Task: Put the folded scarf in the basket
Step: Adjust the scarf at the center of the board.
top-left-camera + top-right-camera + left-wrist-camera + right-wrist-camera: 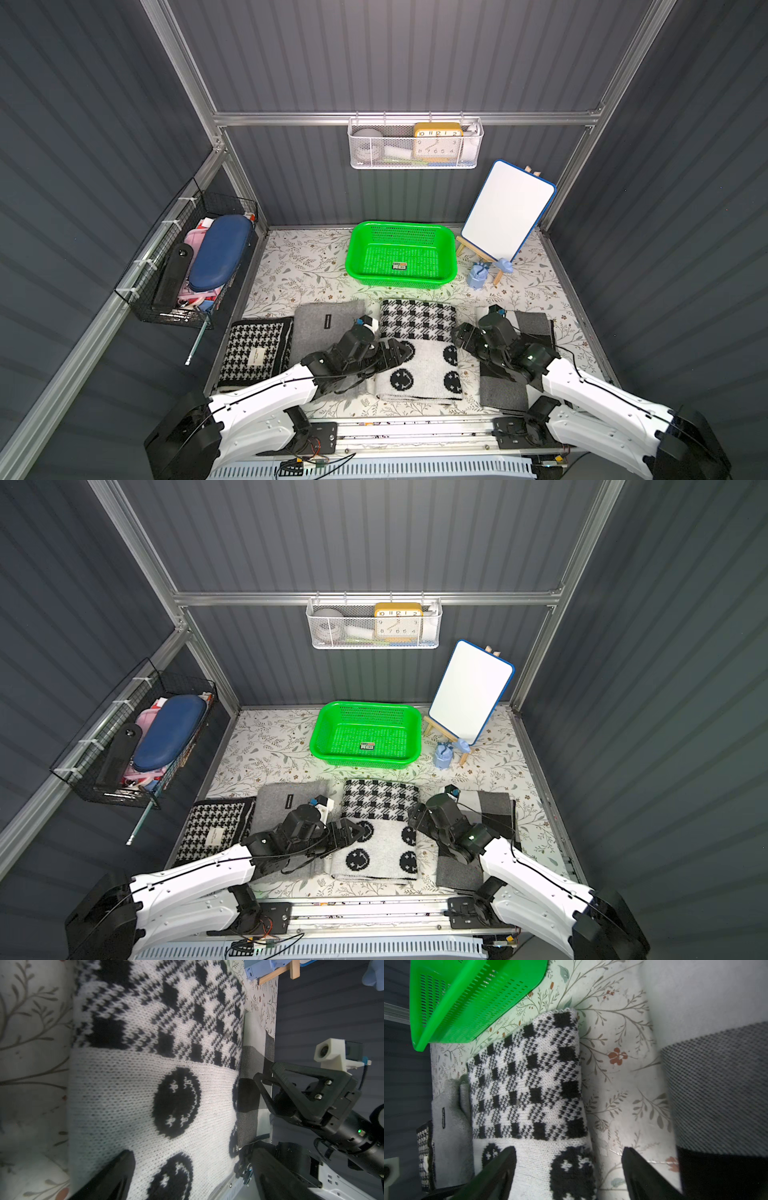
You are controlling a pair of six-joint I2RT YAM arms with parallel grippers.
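- The folded scarf (422,361) is a black-and-white knit, checked on its far half and with smiley discs on its near half. It lies flat on the floral tabletop (612,1084), directly between my two grippers.
- The basket (399,235) sits straight beyond both grippers, apart from the scarf's far edge. It holds only a small label.
- The right wrist view shows the right gripper (569,1150) plainly. Its jaws are spread wide, with one finger (496,1174) over the scarf near a smiley disc and the other over bare tabletop, so the scarf's edge runs between them. Neither finger touches anything.
- The left wrist view shows one finger (116,1174) of the left gripper (399,352) above the white knit. Its partner is a dark shape well apart from it, so I read these jaws as apart too, with nothing clamped.
- That same view looks across the scarf to the right gripper at the opposite edge, by a dark grey scarf (536,328).
- The top views show the surroundings. A light grey scarf (328,328) lies just outboard of the left gripper, with a houndstooth scarf (255,353) past it.
- Beyond the right gripper stand a whiteboard (509,212) on its easel and a small blue figure (478,276).
- A white mesh wall basket (415,162) hangs high beyond the green one, and a black wire basket (187,266) hangs far outboard of the left gripper.
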